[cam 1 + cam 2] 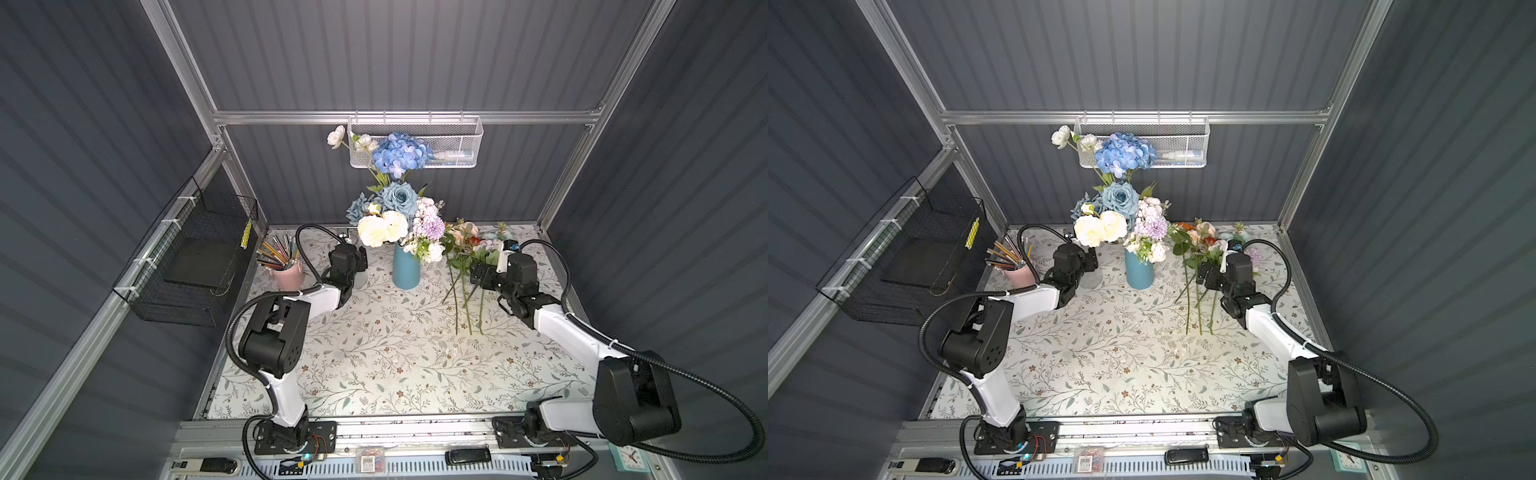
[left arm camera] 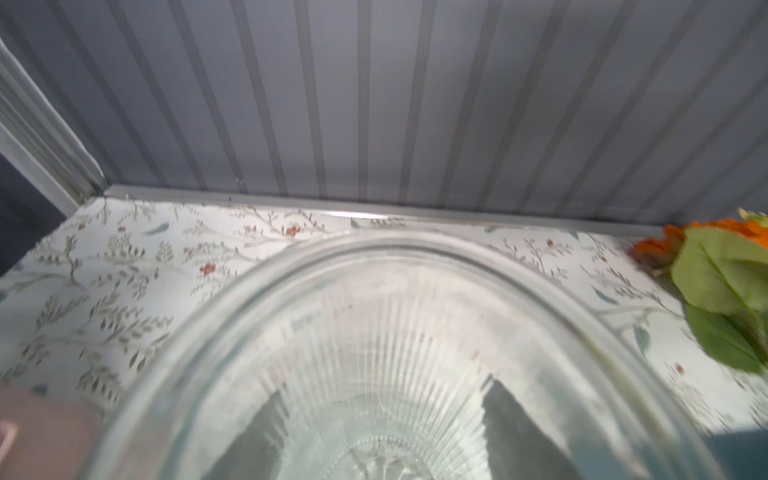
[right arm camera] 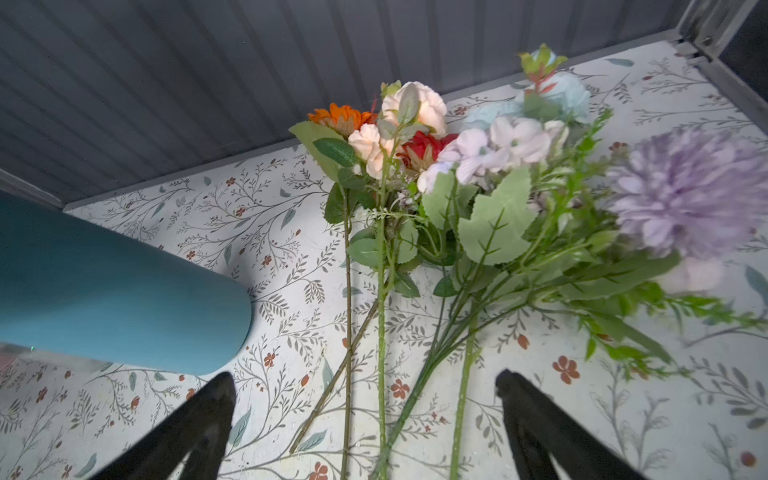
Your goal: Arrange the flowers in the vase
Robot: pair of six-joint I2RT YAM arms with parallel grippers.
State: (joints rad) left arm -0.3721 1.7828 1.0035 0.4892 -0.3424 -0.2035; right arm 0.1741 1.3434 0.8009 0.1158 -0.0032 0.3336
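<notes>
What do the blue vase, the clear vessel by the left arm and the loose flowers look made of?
Blue vase: likely ceramic or coated metal; matte, even teal, no glare. Clear vessel: glass-like, see-through, fine ribs, thick rim; could be plastic. Loose flowers: artificial, fabric-looking petals, plastic-looking stems.

Teal vase (image 1: 406, 270), floral-print table covering (image 1: 374, 357)

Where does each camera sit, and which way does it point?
Top views: high in front, looking down at the table; left arm, right arm show.
Left wrist: faces the back wall across a ribbed glass vessel; left gripper flanks it.
Right wrist: angled down at loose flowers; open right gripper shows.
Shared: top and right wrist views show the blue vase.
</notes>
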